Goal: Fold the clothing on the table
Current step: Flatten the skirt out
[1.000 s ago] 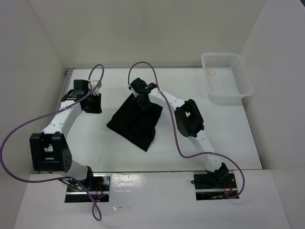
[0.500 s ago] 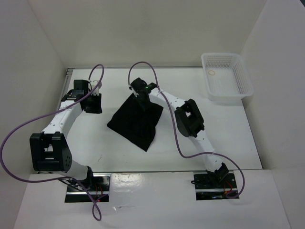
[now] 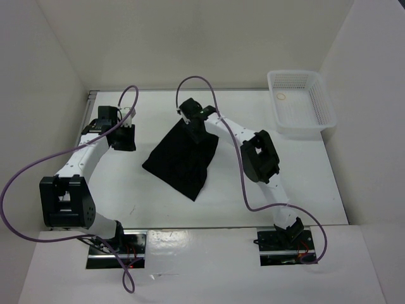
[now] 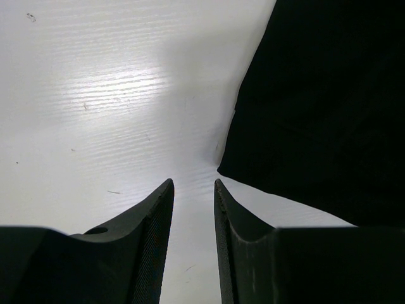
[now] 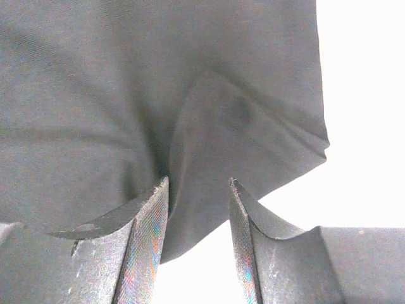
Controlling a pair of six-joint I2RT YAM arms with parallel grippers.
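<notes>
The black clothing (image 3: 180, 158) lies flat in the middle of the white table (image 3: 304, 171), folded into a rough diamond shape. My right gripper (image 3: 195, 132) hangs over its far corner. In the right wrist view its jaws (image 5: 198, 183) stand open, with a raised ridge of the cloth (image 5: 209, 120) below and between them, not pinched. My left gripper (image 3: 124, 136) rests to the left of the clothing, apart from it. In the left wrist view it (image 4: 193, 183) is narrowly open over bare table with nothing between the fingers, and the garment's edge (image 4: 316, 107) lies to the right.
A white mesh basket (image 3: 300, 101) stands at the far right corner with a small ring (image 3: 281, 97) inside. A thin metal rail (image 3: 158, 90) runs along the table's far edge. White walls close in the left, back and right sides.
The right gripper's jaws have parted and let go of the cloth's far corner, and its wrist has shifted slightly to the right. The left arm has not moved.
</notes>
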